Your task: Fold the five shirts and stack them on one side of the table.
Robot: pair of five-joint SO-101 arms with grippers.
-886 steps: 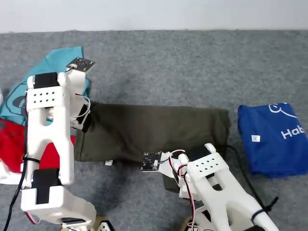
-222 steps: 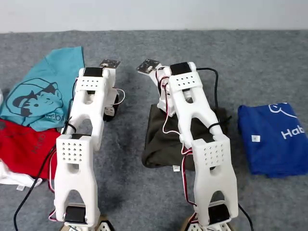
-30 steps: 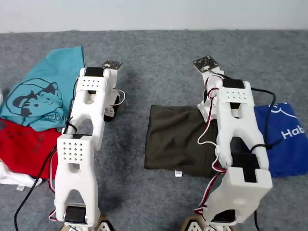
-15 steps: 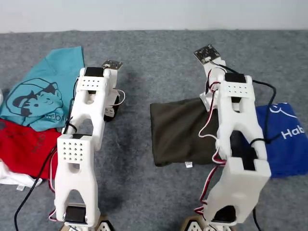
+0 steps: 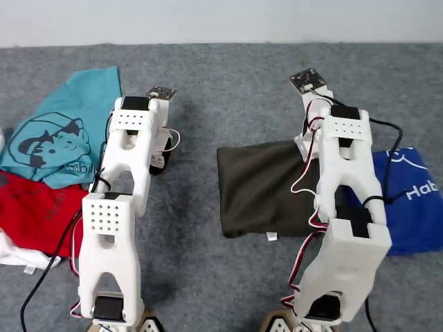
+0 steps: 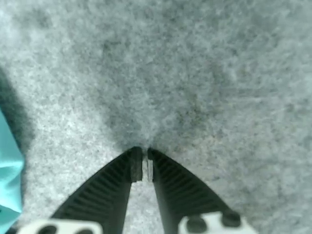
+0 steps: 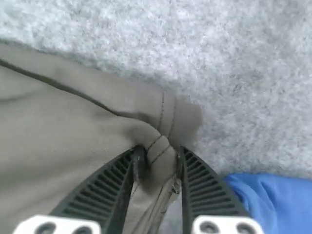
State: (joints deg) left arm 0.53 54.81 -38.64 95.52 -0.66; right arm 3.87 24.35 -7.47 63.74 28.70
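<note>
1. Jaws: the right jaws are clamped on a seamed corner of the olive shirt [image 7: 73, 122], close to the blue shirt [image 7: 263, 195]. This hold probably serves to drag the folded piece toward the stack. The left jaws are closed on nothing, their tips over bare surface [image 6: 219, 73], parked away from the work.
2. Grey and felt-like, the surface carries all five shirts.
3. Upper left in the high view, the teal shirt [image 5: 62, 131] lies loosely spread and is not yet folded.
4. Centre right, the olive shirt is folded to a rectangle, its right edge hidden by the arm.
5. At the right edge, the blue shirt lies folded, apparently the stack's base.
6. At the left edge, the red shirt [image 5: 34, 214] touches the teal one.
7. Lower left, the white shirt [image 5: 14, 256] shows at the red one's lower edge.
</note>
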